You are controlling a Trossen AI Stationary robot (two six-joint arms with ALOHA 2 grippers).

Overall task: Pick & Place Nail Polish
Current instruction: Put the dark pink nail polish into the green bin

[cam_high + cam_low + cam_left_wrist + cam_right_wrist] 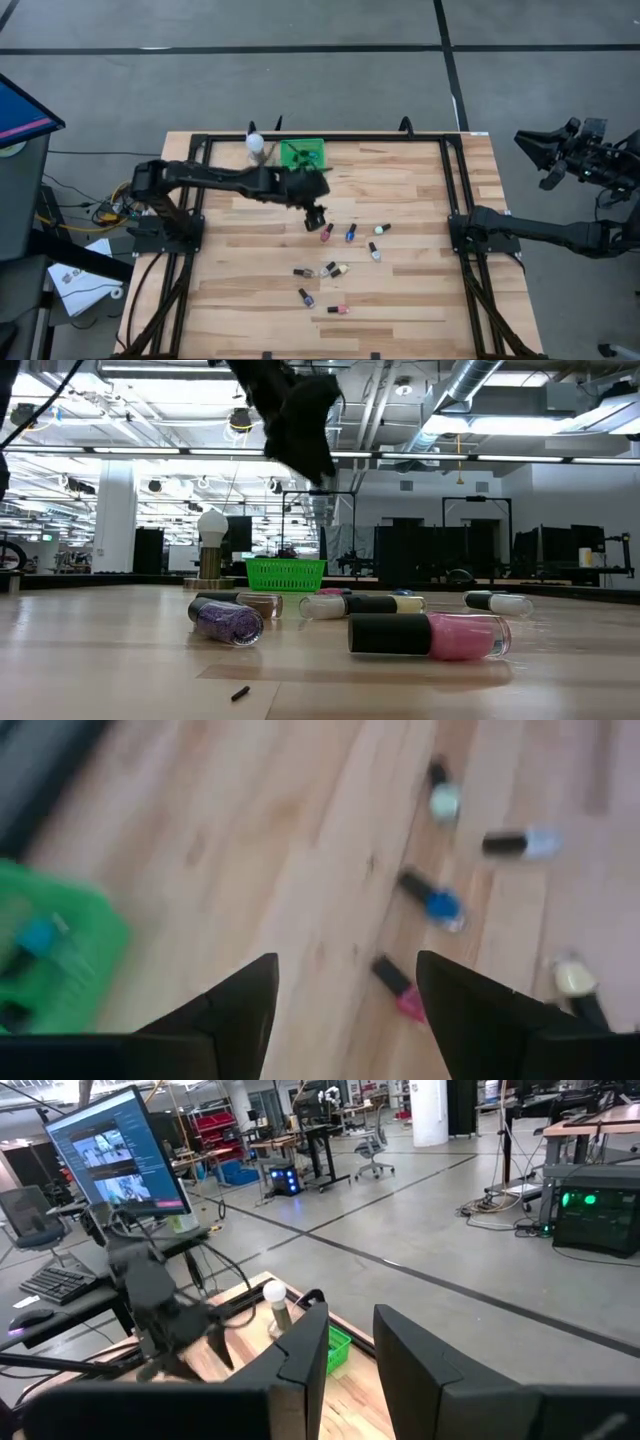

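Observation:
Several nail polish bottles lie on their sides on the wooden table, among them a pink one (326, 232), a blue one (351, 232) and a purple one (306, 297). My left gripper (316, 215) hovers open above the table, just short of the pink bottle (400, 990), between the bottles and the green basket (303, 154). Nothing is between its fingers (347, 960). The basket (55, 965) holds a blue bottle (38, 935). My right gripper (555, 160) waits raised beyond the table's right edge, its fingers (350, 1350) a little apart and empty.
A white bulb-shaped thing on a round base (255, 143) stands beside the basket at the table's far edge. Black frame rails (452, 190) run along the table's left and right sides. In the low view a pink bottle (430, 635) and a glittery purple one (226, 622) lie nearest.

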